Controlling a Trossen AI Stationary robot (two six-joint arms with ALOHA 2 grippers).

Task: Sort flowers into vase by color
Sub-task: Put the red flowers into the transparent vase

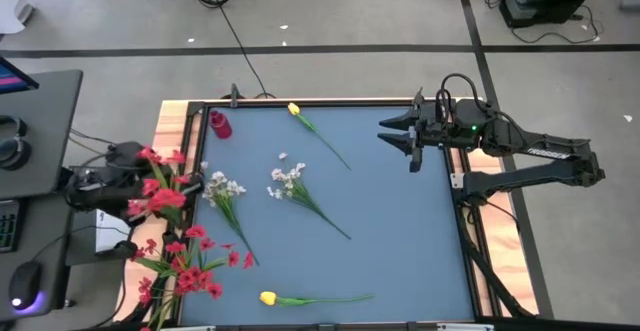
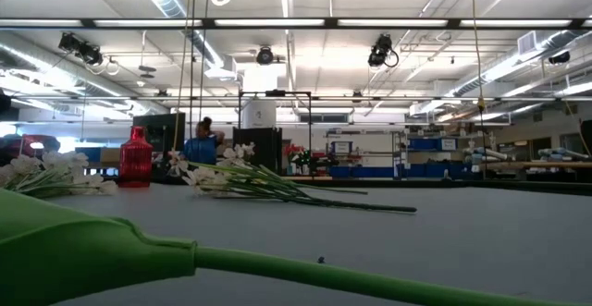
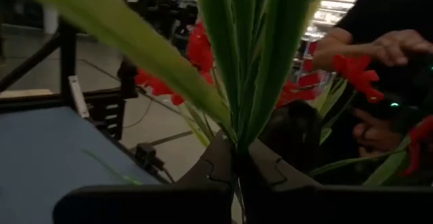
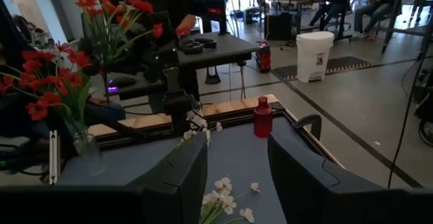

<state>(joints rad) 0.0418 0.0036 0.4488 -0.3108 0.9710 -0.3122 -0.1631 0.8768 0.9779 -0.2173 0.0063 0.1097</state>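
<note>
My left gripper (image 3: 237,173) is shut on a red-blossomed spray (image 1: 160,186) at the table's left edge. The same spray (image 4: 111,11) shows upright in the right wrist view. My right gripper (image 1: 400,136) hangs open above the table's far right part, with nothing between its fingers. The small red vase (image 1: 220,124) stands upright at the far left corner. On the table lie two white sprays (image 1: 225,186) (image 1: 290,181) and two yellow tulips (image 1: 293,109) (image 1: 268,298). More red flowers (image 1: 185,261) stand with their stems in a clear glass vase (image 4: 88,153). My left gripper pinches the spray's green stems and leaves (image 3: 237,143), bunched together, between its two fingers. The fingers lie level and across the stems. The spray stands up from the fingers with its blossoms on top, clear of the table.
A person's hand (image 3: 396,48) and dark sleeve are close behind the left arm. A desk with a keyboard and mouse (image 1: 25,281) stands left of the table. The table's black frame (image 1: 330,101) runs around the blue top.
</note>
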